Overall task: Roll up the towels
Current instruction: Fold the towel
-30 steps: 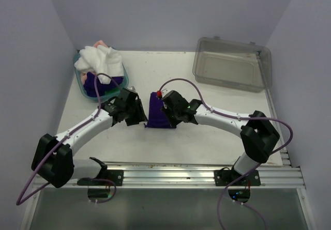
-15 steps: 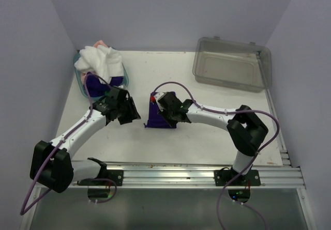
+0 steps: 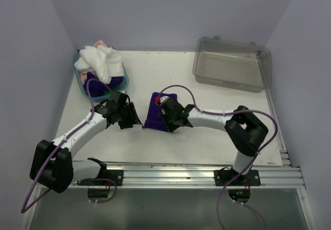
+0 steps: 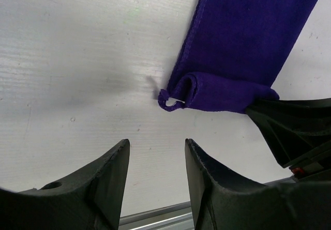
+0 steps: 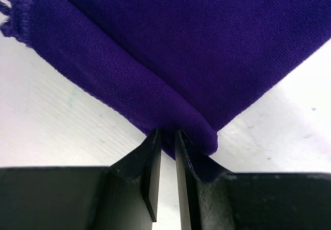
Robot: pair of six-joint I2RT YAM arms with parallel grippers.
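A dark purple towel (image 3: 154, 112) lies mid-table as a long strip, its near end folded over into a small roll (image 4: 222, 93) (image 5: 124, 98). My right gripper (image 3: 166, 117) (image 5: 168, 137) is shut on the right end of that rolled edge. My left gripper (image 3: 132, 119) (image 4: 155, 152) is open and empty, just left of and nearer than the roll's left end, not touching it. A white towel (image 3: 101, 60) is heaped in the teal basket (image 3: 83, 82) at the far left, over another dark purple towel (image 3: 98, 82); a bit of peach-pink cloth (image 3: 102, 44) peeks out behind.
A clear grey plastic bin (image 3: 231, 63) stands at the far right. A metal rail (image 3: 170, 174) runs along the table's near edge. Purple cables loop over both arms.
My right gripper has moved toward the near end of the purple towel and pulled its folded edge slightly nearer. My left gripper barely moved and still hangs beside the towel's near left corner.
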